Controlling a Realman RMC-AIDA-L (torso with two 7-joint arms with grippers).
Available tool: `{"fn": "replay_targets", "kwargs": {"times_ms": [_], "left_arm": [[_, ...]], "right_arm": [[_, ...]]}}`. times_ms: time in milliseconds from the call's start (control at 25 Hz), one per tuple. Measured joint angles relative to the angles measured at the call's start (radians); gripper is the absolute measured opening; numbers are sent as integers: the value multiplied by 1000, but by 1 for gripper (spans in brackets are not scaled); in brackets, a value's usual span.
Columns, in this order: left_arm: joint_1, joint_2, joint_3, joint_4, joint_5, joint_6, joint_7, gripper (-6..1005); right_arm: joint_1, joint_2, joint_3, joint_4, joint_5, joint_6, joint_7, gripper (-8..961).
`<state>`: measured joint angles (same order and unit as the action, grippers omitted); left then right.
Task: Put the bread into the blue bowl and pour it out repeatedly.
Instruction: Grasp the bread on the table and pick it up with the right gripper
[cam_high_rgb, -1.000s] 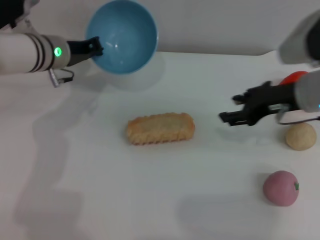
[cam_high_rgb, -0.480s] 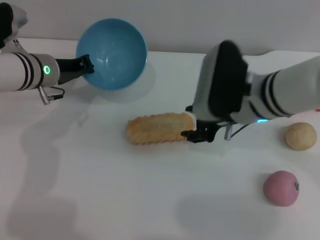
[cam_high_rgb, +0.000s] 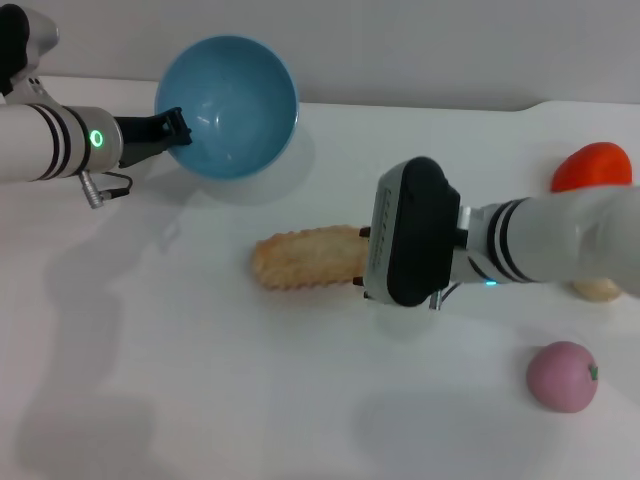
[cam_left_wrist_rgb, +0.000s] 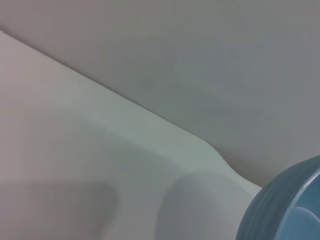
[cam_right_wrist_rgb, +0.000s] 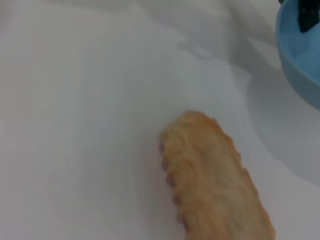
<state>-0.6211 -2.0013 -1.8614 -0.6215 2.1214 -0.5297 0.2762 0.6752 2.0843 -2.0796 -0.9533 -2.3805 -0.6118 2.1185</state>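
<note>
The bread (cam_high_rgb: 305, 258) lies flat on the white worktop (cam_high_rgb: 200, 380) near the middle of the head view, its golden, crimp-edged top up. At its 3 o'clock end the right tool (cam_high_rgb: 366, 262) sits over the loaf, mostly covered by its own wrist housing, but it is part open, not clenched; its position suits a pick-up. At the bread's 11 o'clock the left tool (cam_high_rgb: 172, 130) is clenched on the rim of the blue bowl (cam_high_rgb: 230, 105), holding it tilted and empty, mouth toward the loaf. A pink ball (cam_high_rgb: 562, 375) lies at 4 o'clock.
</note>
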Motion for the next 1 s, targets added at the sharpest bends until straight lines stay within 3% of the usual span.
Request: {"fn": "replay_targets", "kwargs": {"times_ms": [440,720,1000], "left_arm": [[-2,-5,-2,-1,0,5,0,-1],[-5,-7,-2,-1,0,8,0,-1],[-7,-7,-2,-1,0,11,0,0]], "right_arm": [[7,2,-104,121,57,223,1,610],[38,2,-112,174,125,233,1,601],[34,2,-108,181,125,235,-3,486]]}}
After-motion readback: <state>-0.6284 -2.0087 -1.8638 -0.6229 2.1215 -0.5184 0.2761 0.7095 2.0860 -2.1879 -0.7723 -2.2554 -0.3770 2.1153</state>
